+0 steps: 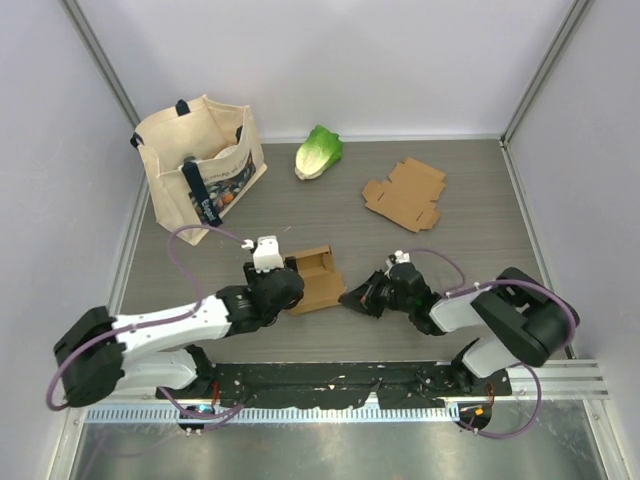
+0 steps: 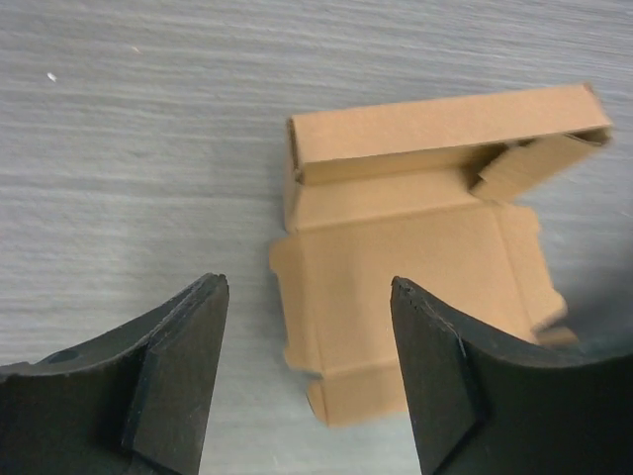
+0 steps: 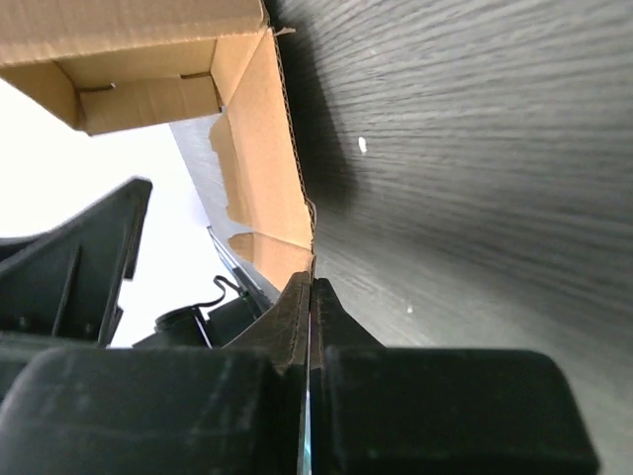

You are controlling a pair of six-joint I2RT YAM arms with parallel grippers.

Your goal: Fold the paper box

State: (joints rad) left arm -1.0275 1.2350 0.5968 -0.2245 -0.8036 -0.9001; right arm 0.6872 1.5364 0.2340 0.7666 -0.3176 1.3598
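Cardboard paper box (image 1: pixel 316 281), partly folded, lies centre frame in the top view. Left gripper (image 2: pixel 307 292) stands wide over it. Right gripper (image 3: pixel 311 289) pressed closed at a flap corner; grip unconfirmed. Tote bag (image 1: pixel 200 165) lettering illegible.

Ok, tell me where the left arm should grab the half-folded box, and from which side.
Take the raised wall along the far edge of the box, coming down from above with one jaw on each side. It stands clear of the table, and the near panel is held up off it too, leaving an edge to pinch.
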